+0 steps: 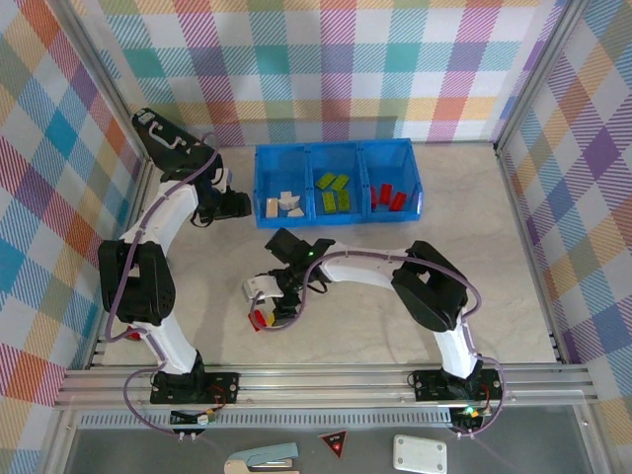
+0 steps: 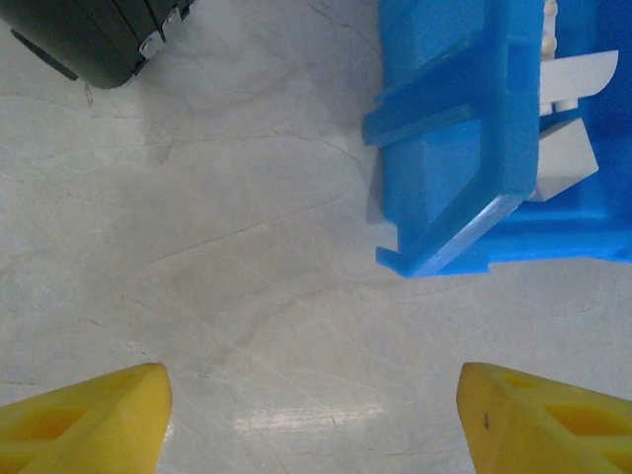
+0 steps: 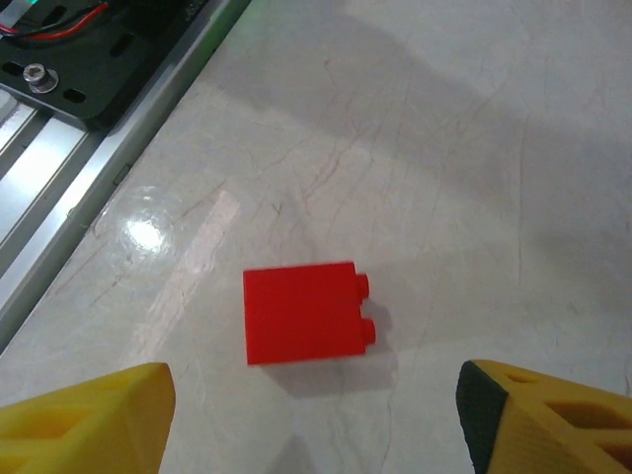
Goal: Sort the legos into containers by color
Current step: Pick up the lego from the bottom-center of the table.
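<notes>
The blue bin [image 1: 336,148] stands at the back centre with three containers: cream-white legos [image 1: 284,204] in the left one, lime green legos [image 1: 334,193] in the middle, red legos [image 1: 387,197] in the right. A single red lego [image 3: 306,313] lies on its side on the table, studs pointing right; it also appears near the front [image 1: 260,319]. My right gripper [image 3: 314,425] hovers just over it, open, with the brick ahead of its yellow fingertips and untouched. Open and holding nothing, my left gripper [image 2: 314,420] sits beside the bin's left end [image 2: 464,197], where white legos [image 2: 568,148] show inside.
The metal rail [image 3: 89,148] of the table's near edge runs close to the left of the red lego. A dark object [image 2: 89,35] sits on the table at the upper left of the left wrist view. The right arm [image 1: 365,267] stretches across the table's middle. Plaid walls enclose three sides.
</notes>
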`<state>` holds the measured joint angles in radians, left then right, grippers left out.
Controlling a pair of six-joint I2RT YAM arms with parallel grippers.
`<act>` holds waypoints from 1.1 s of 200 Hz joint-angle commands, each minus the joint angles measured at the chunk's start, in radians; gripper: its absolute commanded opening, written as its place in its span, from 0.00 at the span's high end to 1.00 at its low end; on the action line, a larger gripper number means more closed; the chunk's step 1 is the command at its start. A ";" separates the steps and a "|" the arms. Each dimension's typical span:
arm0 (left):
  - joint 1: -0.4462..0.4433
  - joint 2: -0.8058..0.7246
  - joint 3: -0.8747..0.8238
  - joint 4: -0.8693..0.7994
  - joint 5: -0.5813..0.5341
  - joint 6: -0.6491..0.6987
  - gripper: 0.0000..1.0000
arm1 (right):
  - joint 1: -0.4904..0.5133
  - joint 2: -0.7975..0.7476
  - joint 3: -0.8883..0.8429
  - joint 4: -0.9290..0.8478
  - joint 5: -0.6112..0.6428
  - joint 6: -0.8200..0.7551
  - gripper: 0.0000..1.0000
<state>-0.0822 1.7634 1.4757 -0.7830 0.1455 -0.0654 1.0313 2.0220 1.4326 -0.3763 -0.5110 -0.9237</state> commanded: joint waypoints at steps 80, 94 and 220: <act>0.016 0.007 -0.006 0.008 0.013 0.002 0.24 | 0.056 0.163 0.131 -0.049 -0.045 -0.068 0.21; 0.018 0.006 -0.003 0.007 0.016 0.001 0.24 | 0.057 0.171 0.127 -0.037 -0.037 -0.059 0.23; 0.034 -0.007 -0.007 0.010 0.026 -0.002 0.25 | 0.056 0.182 0.128 -0.063 -0.031 -0.035 0.47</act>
<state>-0.0635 1.7657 1.4757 -0.7784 0.1497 -0.0658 1.0813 2.1983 1.5391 -0.4099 -0.5129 -0.9581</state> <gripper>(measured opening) 0.753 0.544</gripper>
